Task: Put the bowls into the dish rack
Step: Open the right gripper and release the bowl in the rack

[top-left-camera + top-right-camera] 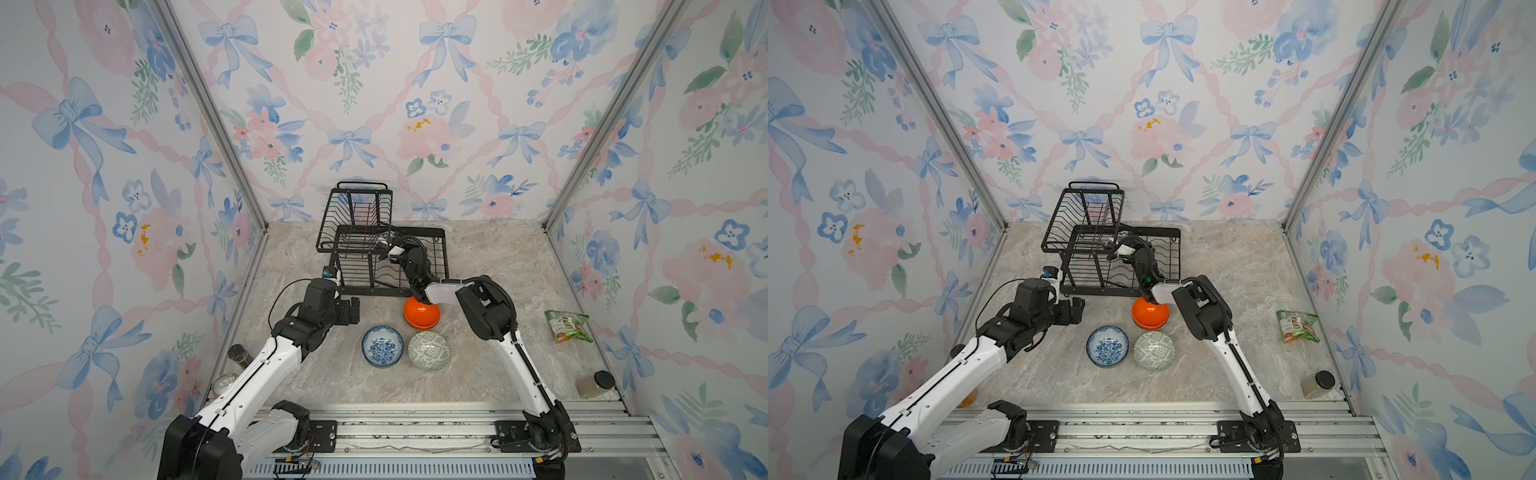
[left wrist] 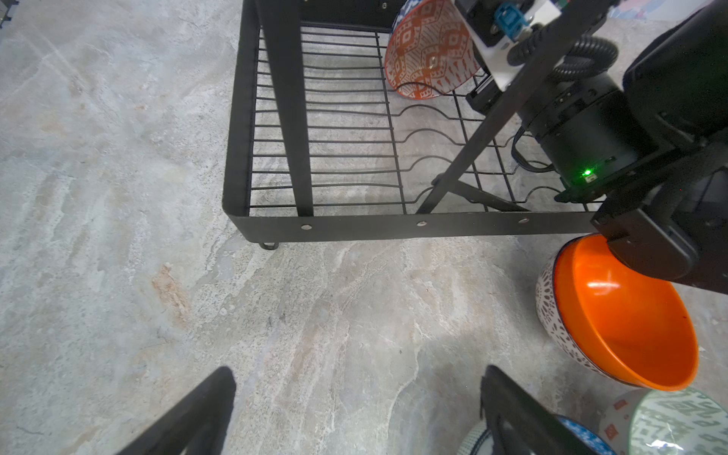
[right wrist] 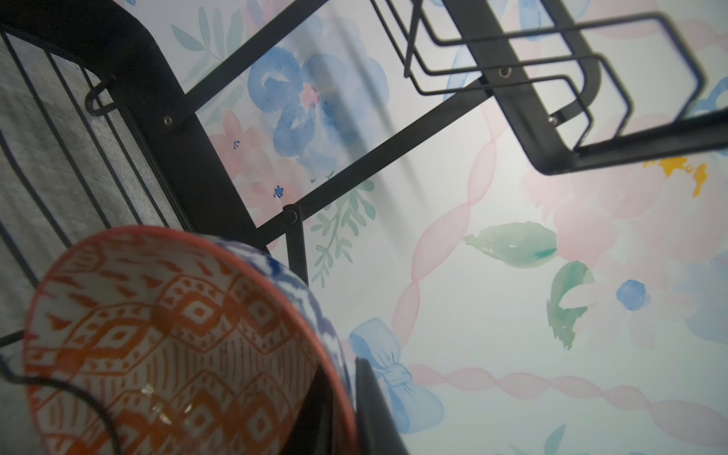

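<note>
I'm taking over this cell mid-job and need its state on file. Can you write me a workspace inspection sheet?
Surface: marbled tabletop, no spills seen.
Job's things: dish rack holds a red-orange patterned bowl on edge in its lower tray; orange bowl, blue floral bowl and grey-green bowl wait on the table.
Clutter: snack packet, black-lidded jar right; dark jar, can left.
Grippers: left gripper open, empty; right gripper at that bowl's rim, grip unclear.
Cables: black cable loops off the left wrist.
Surroundings: floral wallpapered walls, aluminium rail in front.

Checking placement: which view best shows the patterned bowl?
Left wrist: patterned bowl stands on edge in the dish rack. Right wrist is close but cropped; in both top views the right arm mostly hides it.
</note>
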{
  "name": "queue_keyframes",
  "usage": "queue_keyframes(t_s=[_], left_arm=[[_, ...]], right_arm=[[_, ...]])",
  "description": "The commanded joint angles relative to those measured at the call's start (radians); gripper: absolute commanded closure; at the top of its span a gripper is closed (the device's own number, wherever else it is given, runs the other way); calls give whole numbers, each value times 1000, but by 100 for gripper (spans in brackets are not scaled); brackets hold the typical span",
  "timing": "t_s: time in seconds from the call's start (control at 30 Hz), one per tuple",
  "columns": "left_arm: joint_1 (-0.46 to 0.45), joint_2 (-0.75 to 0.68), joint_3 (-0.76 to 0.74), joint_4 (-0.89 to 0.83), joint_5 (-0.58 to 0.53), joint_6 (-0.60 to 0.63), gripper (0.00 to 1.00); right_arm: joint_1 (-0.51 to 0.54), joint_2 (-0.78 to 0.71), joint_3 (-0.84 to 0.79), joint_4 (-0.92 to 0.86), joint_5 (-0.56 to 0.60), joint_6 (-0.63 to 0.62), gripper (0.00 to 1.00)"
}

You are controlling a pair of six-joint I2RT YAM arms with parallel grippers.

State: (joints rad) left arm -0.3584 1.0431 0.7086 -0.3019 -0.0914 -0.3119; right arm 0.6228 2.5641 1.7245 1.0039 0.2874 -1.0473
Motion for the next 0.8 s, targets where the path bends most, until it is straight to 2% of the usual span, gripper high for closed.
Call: queue_keyframes(t_s=[0.0, 0.2, 0.3, 0.33, 0.37, 0.47, 0.57, 0.67, 0.77], left_arm=[[9, -17, -13, 4, 7, -7, 2], [9, -17, -12, 4, 7, -6, 2], [9, -17, -11, 4, 6, -5, 2], [9, -17, -12, 4, 7, -6, 2], [9, -15, -10, 4, 6, -5, 2], [9, -14, -9, 4, 5, -7, 2], [9, -14, -10, 4, 6, -8, 2], [9, -14, -9, 4, 5, -9, 2], [9, -15, -8, 4, 4, -7, 2]], right_arm=[[23, 31, -36, 44, 25, 13, 80], [20, 25, -41, 56, 30, 13, 76], [18, 17, -49, 68, 30, 13, 70], [17, 13, -53, 69, 32, 16, 65], [16, 9, -56, 72, 30, 18, 53], [11, -3, -68, 81, 29, 21, 30], [7, -16, -82, 89, 29, 26, 13], [5, -29, -96, 93, 29, 29, 5], [-1, -52, -115, 92, 32, 48, 0]])
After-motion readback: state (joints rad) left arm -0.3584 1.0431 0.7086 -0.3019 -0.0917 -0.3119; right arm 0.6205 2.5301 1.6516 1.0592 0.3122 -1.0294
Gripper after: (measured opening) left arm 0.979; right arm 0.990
